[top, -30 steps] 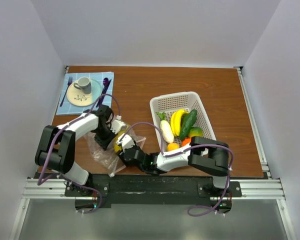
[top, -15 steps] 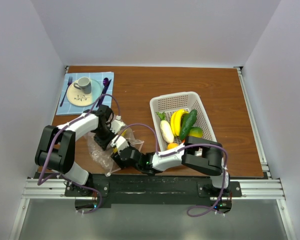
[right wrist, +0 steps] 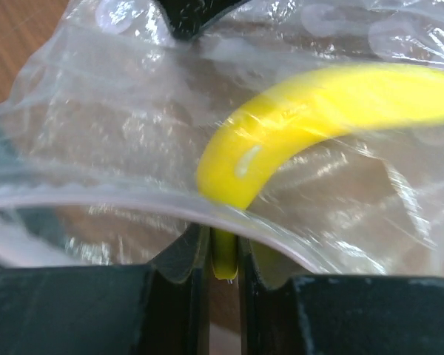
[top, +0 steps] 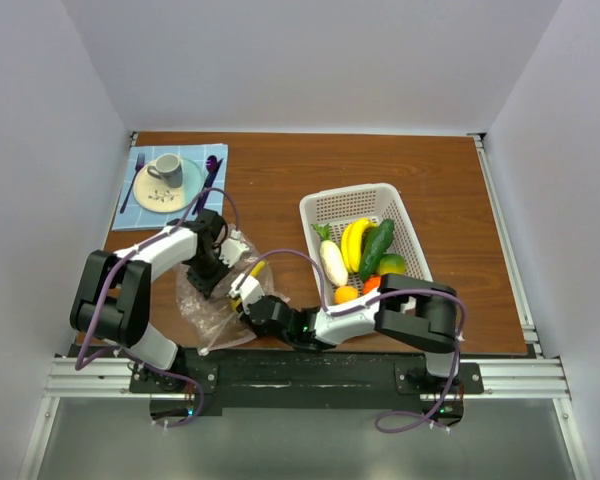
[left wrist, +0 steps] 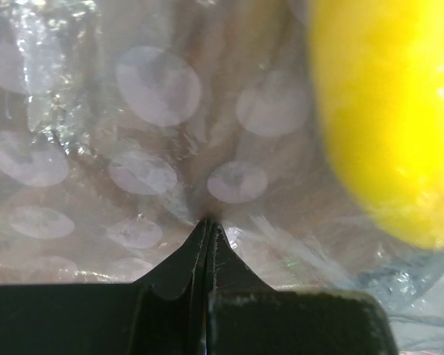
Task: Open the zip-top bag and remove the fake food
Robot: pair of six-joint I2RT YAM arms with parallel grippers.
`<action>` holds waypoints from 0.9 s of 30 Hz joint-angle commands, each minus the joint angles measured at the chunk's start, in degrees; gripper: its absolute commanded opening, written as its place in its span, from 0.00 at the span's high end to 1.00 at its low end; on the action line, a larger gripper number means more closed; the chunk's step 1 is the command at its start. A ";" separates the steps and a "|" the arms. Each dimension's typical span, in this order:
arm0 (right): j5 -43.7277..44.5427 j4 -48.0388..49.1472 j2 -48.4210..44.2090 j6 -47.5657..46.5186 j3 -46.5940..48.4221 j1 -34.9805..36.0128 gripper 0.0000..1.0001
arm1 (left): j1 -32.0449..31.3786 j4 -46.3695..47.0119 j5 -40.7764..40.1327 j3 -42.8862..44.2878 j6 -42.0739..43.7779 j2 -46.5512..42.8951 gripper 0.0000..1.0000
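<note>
Fingers of the right gripper (right wrist: 223, 259) now stand nearly pressed together, with the greenish tip of a yellow banana (right wrist: 318, 111) caught between them. A second ago we saw them spread much wider at the mouth of the bag (right wrist: 96, 148), and half a second ago they had pushed further in towards 9 o'clock. We read this as the grab just being made. The bag's thick rim runs across in front of the fingers, so we cannot tell whether a layer of film is pinched along with the fruit.

Over on the left gripper (left wrist: 208, 225), the tips are shut tight on a fold of the clear film, as they were a second ago, and a yellow shape fills the wrist view at 2 o'clock. We take that hold as the anchor that lets the banana be drawn out towards 3 o'clock without dragging the bag along.

From above, the bag (top: 205, 305) lies at 7 o'clock on the table (top: 280, 180), with the left gripper on top of it and the right one at its mouth. The white basket (top: 315, 205) sits at 3 o'clock and already holds a banana, a white piece, a green one and an orange one, so we judge most of the job done.

The table is brown wood grain. A blue mat (top: 140, 215) at 10 o'clock carries a plate, cup and cutlery. Plain white walls (top: 300, 60) close three sides.
</note>
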 commanded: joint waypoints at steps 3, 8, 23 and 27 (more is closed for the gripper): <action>-4.89 1.27 -12.42 1.73 -6.79 -0.11 0.94 | 0.30 5.20 -4.33 -1.71 -0.43 3.18 1.00; -20.95 -3.03 -20.42 1.65 -10.66 -0.11 0.93 | 1.10 6.79 -4.34 -0.83 -0.52 5.12 1.00; -41.04 -31.41 -43.71 -2.66 -5.42 -1.86 0.92 | 1.10 7.23 -3.72 8.65 -3.33 11.10 1.00; -22.38 -41.50 -52.23 -5.46 -0.75 -2.92 0.99 | 1.10 6.18 -3.37 10.50 -3.51 11.10 1.00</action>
